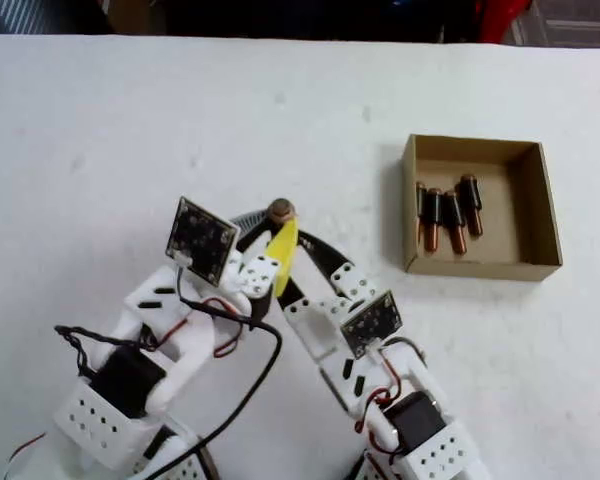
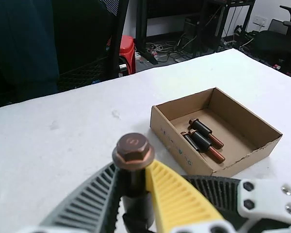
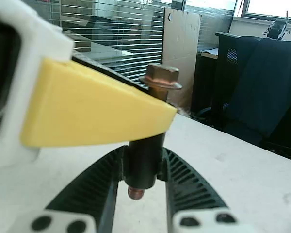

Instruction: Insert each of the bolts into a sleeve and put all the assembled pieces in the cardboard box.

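Observation:
A copper hex-head bolt (image 1: 280, 211) stands upright inside a black sleeve (image 3: 143, 162), and its tip pokes out below. My left gripper (image 2: 133, 180), with one yellow finger (image 2: 177, 196) and one grey finger, is shut on this sleeved bolt just under the head. My right gripper (image 3: 141, 171) is shut on the sleeve lower down with its black fingers (image 3: 184, 187). Both grippers meet at the table's middle, with the left gripper (image 1: 277, 226) left of the cardboard box (image 1: 480, 268). Several assembled pieces (image 1: 445, 215) lie side by side in the box (image 2: 179, 141).
The white table (image 1: 130, 130) runs bare to the left and back. The box sits at the right, about a hand's width from the grippers. Both arm bases stand at the near edge, with loose cables (image 1: 250, 370) draped between them.

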Robot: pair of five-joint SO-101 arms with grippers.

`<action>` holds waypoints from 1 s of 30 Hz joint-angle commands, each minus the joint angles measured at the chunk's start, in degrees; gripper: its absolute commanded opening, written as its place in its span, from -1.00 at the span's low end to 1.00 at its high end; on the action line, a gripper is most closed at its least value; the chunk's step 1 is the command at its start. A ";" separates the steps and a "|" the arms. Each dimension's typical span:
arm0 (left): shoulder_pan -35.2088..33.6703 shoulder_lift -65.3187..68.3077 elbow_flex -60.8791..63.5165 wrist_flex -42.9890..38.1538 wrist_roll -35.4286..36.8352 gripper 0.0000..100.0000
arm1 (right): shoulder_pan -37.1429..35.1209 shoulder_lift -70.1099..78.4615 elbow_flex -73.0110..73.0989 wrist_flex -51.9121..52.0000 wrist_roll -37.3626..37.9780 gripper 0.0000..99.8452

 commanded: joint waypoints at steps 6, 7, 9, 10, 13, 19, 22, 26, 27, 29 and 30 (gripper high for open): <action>-1.89 -0.66 -0.09 -0.79 -0.09 -0.58 | 0.57 -0.84 0.44 -1.10 1.05 -0.97; -1.89 -0.66 -0.09 -0.79 -0.09 -0.56 | 0.57 -0.84 0.44 -1.10 1.05 -0.97; -1.98 -0.66 -0.09 -0.79 -0.09 -0.55 | 0.57 -0.84 0.44 -1.10 1.05 -0.97; -2.07 -0.66 -0.09 -0.79 -0.09 -0.55 | 0.57 -0.84 0.44 -1.10 1.05 -0.97; -2.24 -0.66 -0.09 -0.79 -0.09 -0.55 | 0.57 -0.84 0.44 -1.10 1.14 -0.97; -4.44 -0.66 -0.97 -1.32 -0.18 -0.55 | 0.57 -0.84 0.44 -1.01 1.14 -0.97; -8.66 -0.75 -3.08 -1.23 -0.18 -0.56 | 0.66 -0.84 0.44 -1.01 1.14 -0.97; -13.58 -0.75 -8.79 -0.79 -0.18 -0.56 | 0.66 -0.84 0.44 -0.66 1.14 -0.97; -14.64 -0.75 -10.02 -0.79 -0.18 -0.56 | 0.66 -0.84 0.44 -0.13 1.14 -0.97; -16.92 -0.75 -11.60 -0.79 -0.18 -0.57 | 0.66 -0.84 0.44 0.92 1.14 -0.97; -18.51 -0.75 -12.04 -0.79 -0.18 -0.60 | 0.66 -0.84 0.44 1.01 1.14 -0.97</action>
